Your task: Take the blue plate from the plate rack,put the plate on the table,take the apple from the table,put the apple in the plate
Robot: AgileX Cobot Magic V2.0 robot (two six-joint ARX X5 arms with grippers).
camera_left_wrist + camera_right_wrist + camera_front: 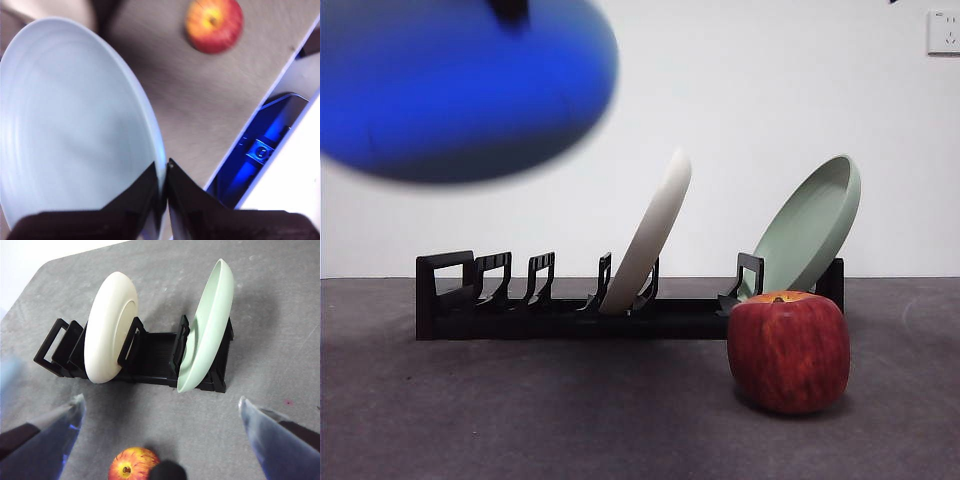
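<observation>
I have the blue plate [70,125] pinched by its rim in my left gripper [165,172], the two black jaws closed tight on either side of the edge with no gap showing beyond the plate's thickness. In the front view the blue plate [460,85] hangs blurred in the air, clear of the plate rack [570,310] and high above the rack's handle end, touching nothing below it. The grey table [520,410] lies well beneath it.

The plate rack [150,357] stands on the table with two plates left in its slots: a cream-white plate [110,332] leaning near the rack's middle, and a pale green plate [210,322] tilted at the end away from the handle. The slots at the handle end stand bare.

The apple [788,350] sits on the table just in front of the rack's green-plate end, stem up, apart from the rack. My left wrist camera sees the apple [214,24] beyond the plate's rim.

My right gripper [162,412] hovers above the table on the apple's side of the rack, its jaws spread wide and holding nothing, with the apple [134,463] below, between them.
</observation>
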